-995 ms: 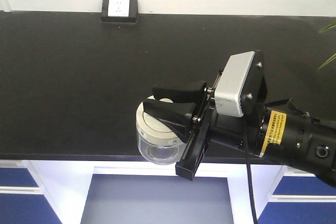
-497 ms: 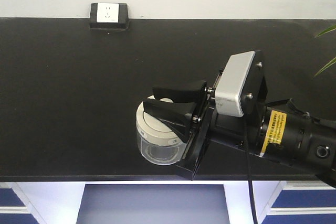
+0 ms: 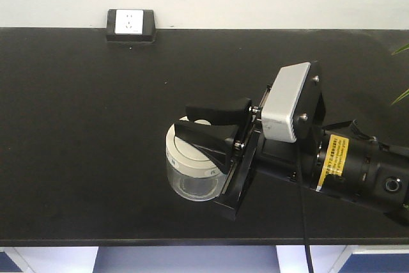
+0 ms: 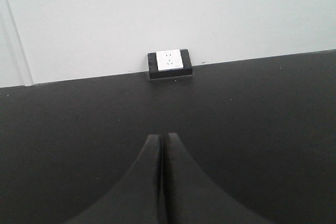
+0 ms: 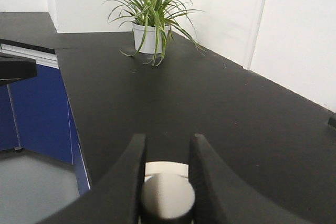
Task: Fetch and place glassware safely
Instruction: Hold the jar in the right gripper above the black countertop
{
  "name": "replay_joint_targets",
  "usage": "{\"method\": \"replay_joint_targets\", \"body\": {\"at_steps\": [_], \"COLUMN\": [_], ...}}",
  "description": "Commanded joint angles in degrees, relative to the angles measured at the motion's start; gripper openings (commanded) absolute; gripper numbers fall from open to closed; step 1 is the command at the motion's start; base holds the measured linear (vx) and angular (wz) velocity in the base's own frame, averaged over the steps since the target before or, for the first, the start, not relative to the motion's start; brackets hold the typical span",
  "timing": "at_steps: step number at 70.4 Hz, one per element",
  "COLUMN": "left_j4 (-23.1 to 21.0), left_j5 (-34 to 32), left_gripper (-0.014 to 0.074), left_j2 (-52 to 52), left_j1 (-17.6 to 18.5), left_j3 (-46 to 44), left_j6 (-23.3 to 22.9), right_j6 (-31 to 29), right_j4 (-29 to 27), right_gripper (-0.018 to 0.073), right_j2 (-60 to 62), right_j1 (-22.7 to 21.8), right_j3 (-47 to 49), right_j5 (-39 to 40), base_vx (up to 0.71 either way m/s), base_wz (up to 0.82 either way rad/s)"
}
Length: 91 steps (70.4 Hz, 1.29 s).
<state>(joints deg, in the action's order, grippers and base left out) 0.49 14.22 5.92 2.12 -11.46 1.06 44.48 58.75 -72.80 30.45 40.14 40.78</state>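
Front view: the right gripper (image 3: 185, 121) had its jaws clamped on the lid knob of the jar (image 3: 192, 174) (near the front edge of the desk (image 3: 77, 126)). Left wrist: the left gripper (image 4: 161, 148), jaws together, faced a socket (image 4: 169, 61). Right wrist: a potted plant (image 5: 151, 24) stood beyond.

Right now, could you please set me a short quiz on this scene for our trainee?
1. True or false: the left end effector is shut with nothing between its fingers.
2. Which part of the glass jar does the right end effector grip? A: the glass wall. B: the knob on the lid. C: the base.
3. Fill in: at the back edge of the counter, against the wall, sits a ____.

Key: 1 true. 2 B. 3 socket.
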Motion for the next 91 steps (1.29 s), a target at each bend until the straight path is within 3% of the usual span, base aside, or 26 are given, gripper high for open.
{"method": "replay_joint_targets", "body": {"at_steps": [1,91], "left_j4": [-0.49,-0.49], "left_j5": [-4.07,-4.07], "left_gripper": [-0.0007,-0.0007], "left_j2": [0.69,0.69], "left_j1": [-0.11,-0.11], "left_j3": [-1.72,-1.72], "left_j6": [-0.31,-0.31], "right_j6": [-0.07,-0.07], "right_j4": [-2.65,-2.65], "right_gripper": [-0.0004,-0.0004], "right_j2": [1.7,1.7], "right_j1": [-0.06,-0.06], "right_j3": [1.65,1.65], "right_j5": [3.66,3.66], "base_vx": [0.09,0.06], "base_wz": [0.0,0.0]}}
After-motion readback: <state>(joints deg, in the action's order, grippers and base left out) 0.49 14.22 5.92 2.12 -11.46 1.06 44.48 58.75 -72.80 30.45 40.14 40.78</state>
